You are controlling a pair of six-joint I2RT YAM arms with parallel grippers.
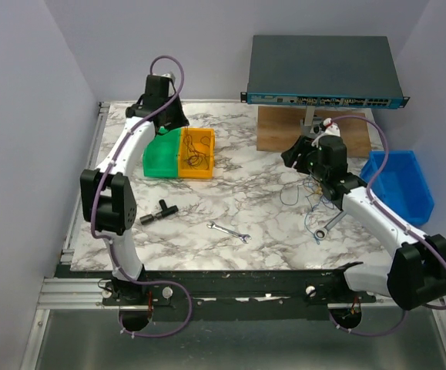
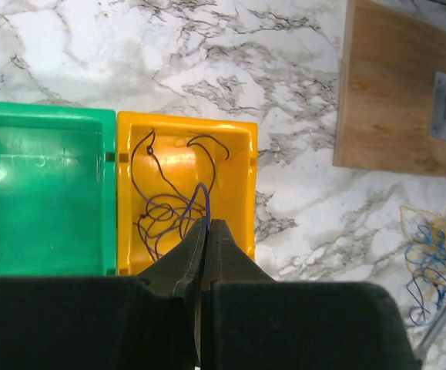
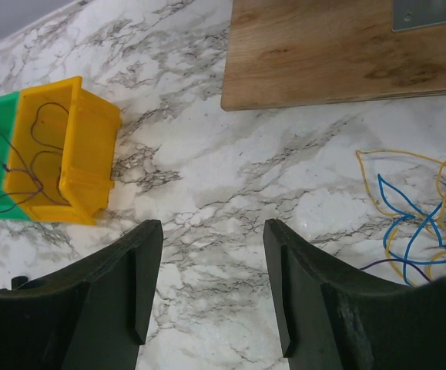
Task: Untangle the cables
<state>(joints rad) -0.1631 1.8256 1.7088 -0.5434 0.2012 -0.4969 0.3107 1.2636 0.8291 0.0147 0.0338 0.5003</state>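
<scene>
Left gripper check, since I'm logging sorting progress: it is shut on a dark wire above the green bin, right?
No. The left gripper is shut on a dark wire, but above the yellow bin, not the green bin, as the left wrist view shows.

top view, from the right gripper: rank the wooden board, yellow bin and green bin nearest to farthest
1. wooden board: just behind the right gripper, toward the back of the table.
2. yellow bin: off to its left.
3. green bin: farthest left, against the yellow bin's far side.
</scene>
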